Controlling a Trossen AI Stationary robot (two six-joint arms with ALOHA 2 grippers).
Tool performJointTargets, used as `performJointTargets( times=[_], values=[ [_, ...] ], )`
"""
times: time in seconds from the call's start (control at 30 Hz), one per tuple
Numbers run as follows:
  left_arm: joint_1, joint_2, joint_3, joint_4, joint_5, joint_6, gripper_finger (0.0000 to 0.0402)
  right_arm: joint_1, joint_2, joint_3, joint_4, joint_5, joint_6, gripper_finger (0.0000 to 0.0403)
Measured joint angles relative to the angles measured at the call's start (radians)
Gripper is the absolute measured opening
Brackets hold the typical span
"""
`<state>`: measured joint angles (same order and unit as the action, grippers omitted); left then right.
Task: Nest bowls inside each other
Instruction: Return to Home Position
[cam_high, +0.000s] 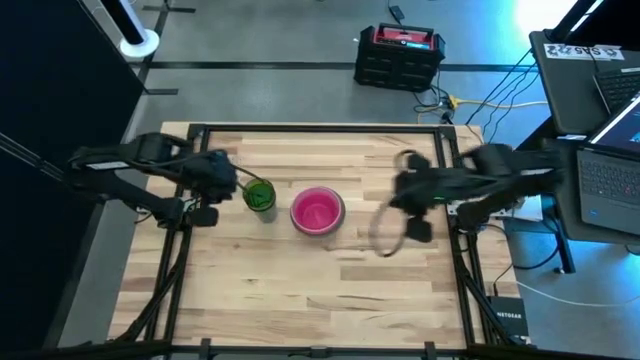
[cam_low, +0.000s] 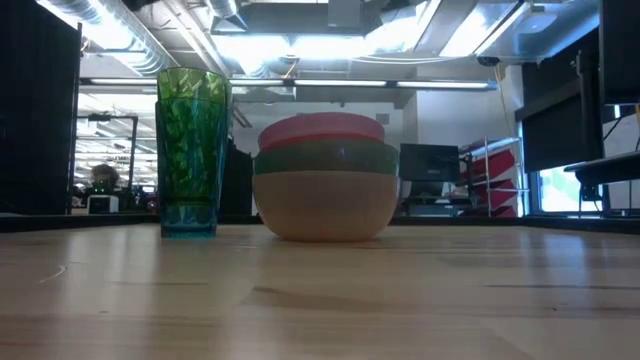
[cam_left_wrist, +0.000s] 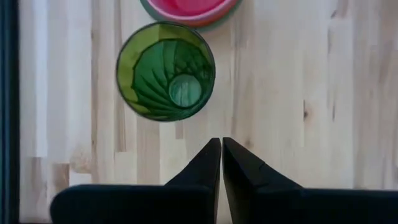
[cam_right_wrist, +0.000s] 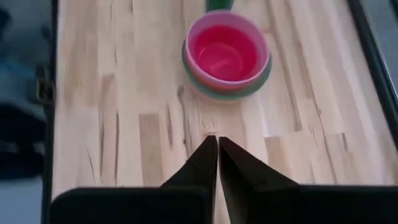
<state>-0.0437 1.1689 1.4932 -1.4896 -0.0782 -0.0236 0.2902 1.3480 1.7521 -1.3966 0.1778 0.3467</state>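
On table (cam_high: 300, 280), nested bowls (cam_high: 318, 211) upright (rims up)

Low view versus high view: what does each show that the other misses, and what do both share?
Low only: the bowl stack in layers, pink over green over peach, and a blue cup holding the green cup. High only: the left gripper near the cups, the right gripper right of the stack, inside the top bowl. Both: cups beside stack on the table.
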Motion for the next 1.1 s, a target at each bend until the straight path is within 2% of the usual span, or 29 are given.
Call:
performJointTargets(
  times=[0.5, 0.57, 0.67, 0.8, 0.87, 0.97, 1.1],
  values=[
    [0.0, -0.253, -0.302, 0.485, -0.01, -0.129, 0.0, 0.127, -0.713, -1.043, 0.928, 0.161, 0.066, 0.0],
    [0.001, -0.291, -0.369, 0.57, -0.01, -0.154, 0.0, 0.129, -0.743, -1.134, 1.071, 0.163, 0.055, 0.0],
    [0.014, -0.342, -0.473, 0.727, -0.01, -0.177, 0.0, 0.129, -0.767, -1.218, 1.236, 0.163, 0.041, 0.0],
    [0.026, -0.387, -0.592, 0.876, -0.01, -0.209, 0.0, 0.128, -0.77, -1.271, 1.293, 0.159, 0.047, 0.0],
    [0.025, -0.403, -0.626, 0.911, -0.01, -0.246, 0.0, 0.128, -0.772, -1.272, 1.292, 0.16, 0.072, 0.0],
    [0.025, -0.404, -0.631, 0.877, -0.009, -0.315, 0.0, 0.128, -0.771, -1.272, 1.287, 0.18, 0.081, 0.0001],
    [0.022, -0.428, -0.701, 0.951, 0.015, -0.267, 0.0, 0.128, -0.77, -1.291, 1.319, 0.17, 0.06, 0.0001]
  ],
)
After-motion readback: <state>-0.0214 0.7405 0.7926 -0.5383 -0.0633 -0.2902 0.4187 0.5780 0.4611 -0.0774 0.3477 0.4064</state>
